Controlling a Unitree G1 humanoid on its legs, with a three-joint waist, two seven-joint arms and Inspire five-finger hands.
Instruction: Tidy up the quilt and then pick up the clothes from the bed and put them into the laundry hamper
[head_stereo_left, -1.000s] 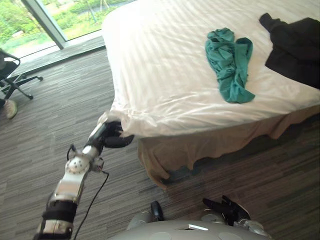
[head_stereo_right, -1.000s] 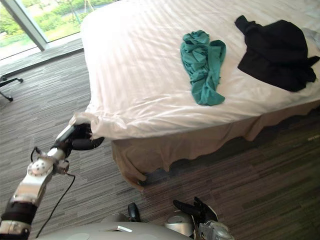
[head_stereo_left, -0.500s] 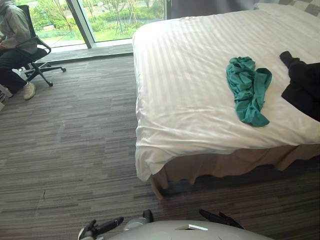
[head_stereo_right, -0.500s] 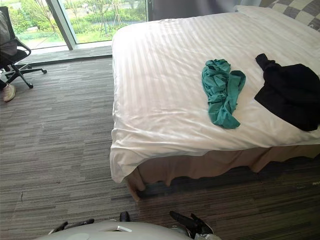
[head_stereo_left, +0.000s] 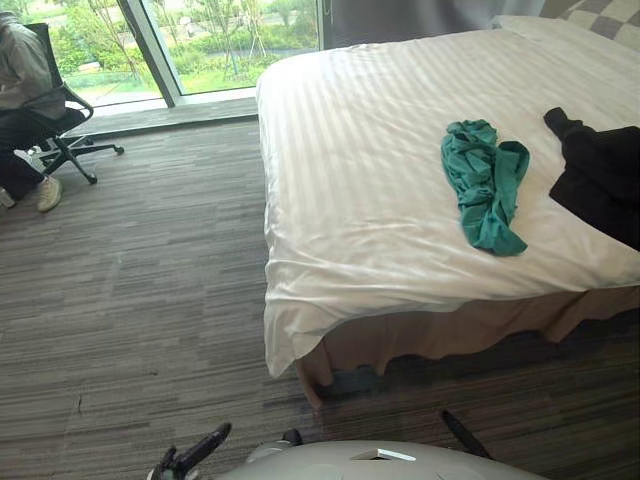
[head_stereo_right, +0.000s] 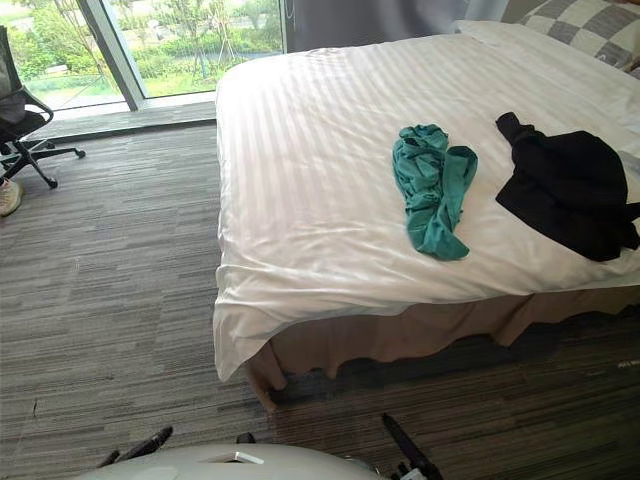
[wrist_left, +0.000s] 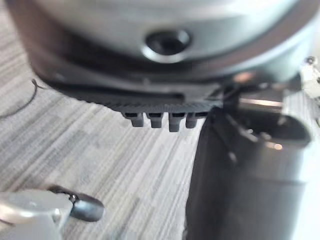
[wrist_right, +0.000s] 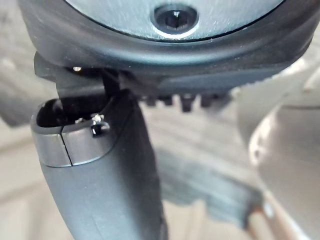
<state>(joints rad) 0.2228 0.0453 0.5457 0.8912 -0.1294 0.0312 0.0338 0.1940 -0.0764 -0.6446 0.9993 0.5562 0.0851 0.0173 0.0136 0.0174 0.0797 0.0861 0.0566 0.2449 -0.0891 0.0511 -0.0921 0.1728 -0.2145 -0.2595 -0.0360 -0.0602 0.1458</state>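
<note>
On the bed, teal clothes lie well apart from the left robot hand, straight-fingered and empty.

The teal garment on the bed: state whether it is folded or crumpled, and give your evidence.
Crumpled: the teal garment lies bunched and twisted in uneven wrinkles on the white quilt, with no flat, squared folds.

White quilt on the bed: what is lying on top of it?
A crumpled teal garment and a black garment lie on the quilt, apart. Whatever is under them is covered.

Bed under white quilt: teal garment, black garment on top.
</note>
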